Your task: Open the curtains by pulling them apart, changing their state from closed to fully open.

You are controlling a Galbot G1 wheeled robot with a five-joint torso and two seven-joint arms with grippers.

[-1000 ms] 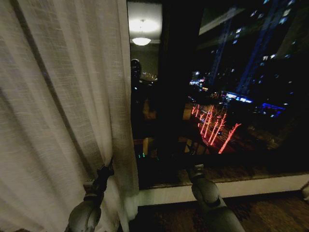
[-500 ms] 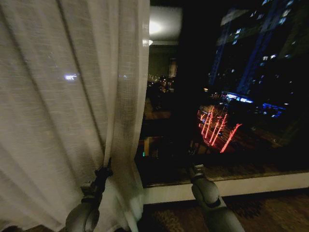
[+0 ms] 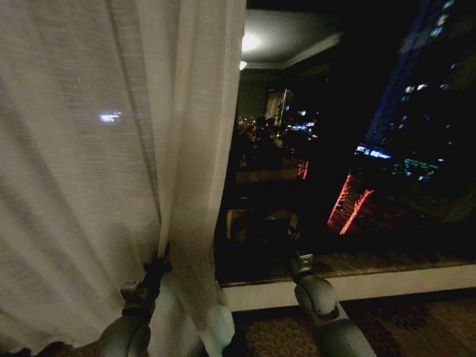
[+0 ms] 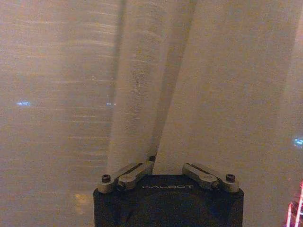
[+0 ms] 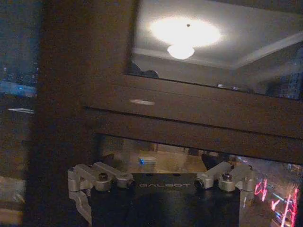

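Sheer off-white fabric, pleated, floor-length: the curtains (image 3: 97, 171) take up the left half of the head view, their free edge hanging a little left of the picture's middle. A small light glows through the weave.

Window glass (image 3: 357, 149), dark: bare from the curtain edge to the right border of the head view, with city lights outside and a reflected ceiling lamp (image 5: 181, 51). No second panel is to be seen on that side.

Sill (image 3: 372, 282), pale, running along the foot of the glass; patterned floor below it.

Left gripper (image 3: 159, 262): low in the head view, pressed into the folds near the curtain's free edge. In the left wrist view its linkages are drawn in toward the centre and a pleat rises between them, so the fingers appear clamped on the fabric, though the tips are buried in cloth.

Right gripper (image 3: 294, 239): raised before the bare glass, well apart from the fabric, linkages spread wide in the right wrist view, holding nothing.

Progress, as judged: the opening is partly made. The panel is still spread broad rather than bunched at the side, so more gathering leftward remains.
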